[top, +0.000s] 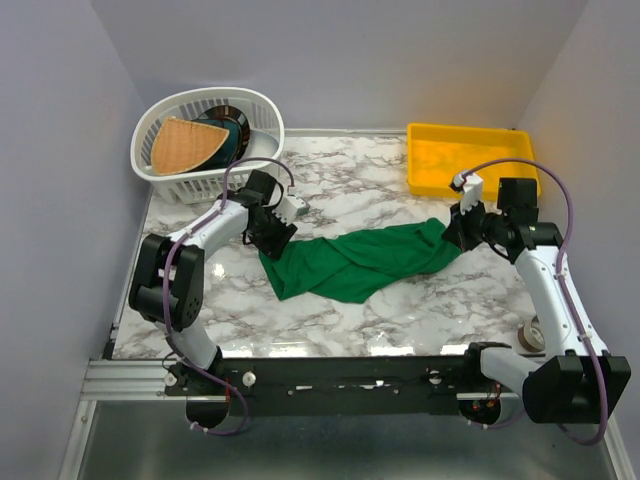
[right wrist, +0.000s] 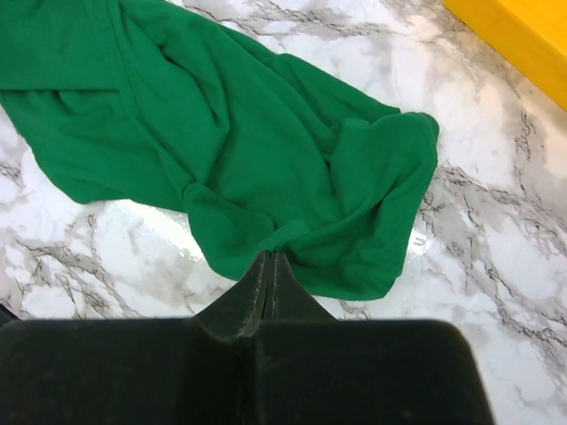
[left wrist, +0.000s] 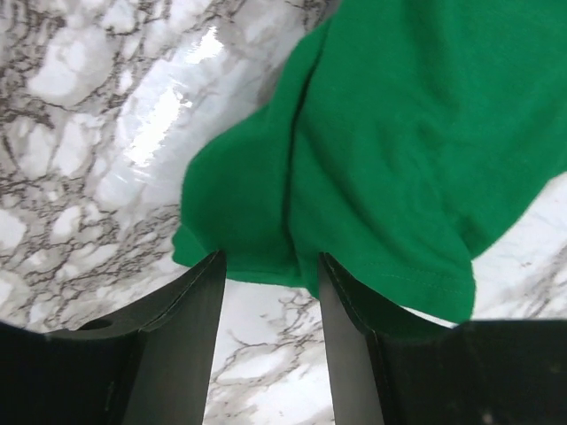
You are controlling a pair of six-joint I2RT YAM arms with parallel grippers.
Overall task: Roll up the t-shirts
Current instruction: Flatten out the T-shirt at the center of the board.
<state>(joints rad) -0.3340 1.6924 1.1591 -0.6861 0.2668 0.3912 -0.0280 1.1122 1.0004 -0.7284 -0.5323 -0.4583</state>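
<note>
The emerald-green t-shirt (top: 360,262) lies bunched in a long crumpled strip across the middle of the marble table. My left gripper (top: 270,238) is open at the shirt's left end; in the left wrist view its fingers (left wrist: 270,261) straddle the hem of the shirt (left wrist: 399,133), with bare marble between them. My right gripper (top: 452,228) is at the shirt's right end. In the right wrist view it (right wrist: 270,257) is shut, its empty tips above the shirt (right wrist: 248,142).
A white laundry basket (top: 160,165) stands at the back left, holding a dark teal item with a tan wedge (top: 185,145). A yellow bin (top: 470,160) stands at the back right, also showing in the right wrist view (right wrist: 514,35).
</note>
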